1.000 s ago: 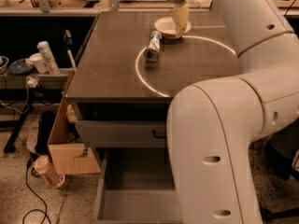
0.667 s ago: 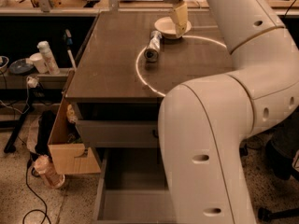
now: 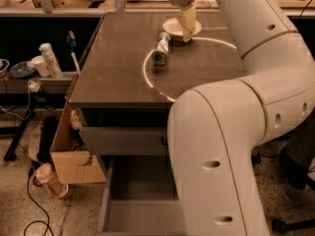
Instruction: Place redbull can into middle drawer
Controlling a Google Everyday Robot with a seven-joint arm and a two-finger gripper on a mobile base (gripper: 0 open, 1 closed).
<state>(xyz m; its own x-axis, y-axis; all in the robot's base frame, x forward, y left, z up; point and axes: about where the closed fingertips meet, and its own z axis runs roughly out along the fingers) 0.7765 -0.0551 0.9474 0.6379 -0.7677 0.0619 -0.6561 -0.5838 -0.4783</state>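
One redbull can point(image 3: 161, 48) lies beside one white bowl point(image 3: 171, 27) — gripper point(image 3: 187, 33) above bowl, grip state unclear.

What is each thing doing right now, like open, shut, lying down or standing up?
redbull can: lying on its side on the tabletop, not held.
middle drawer: pulled open; the floor that shows is bare.
white bowl: sitting upright, behind the can.
gripper: pointing down over the bowl, apart from the can.
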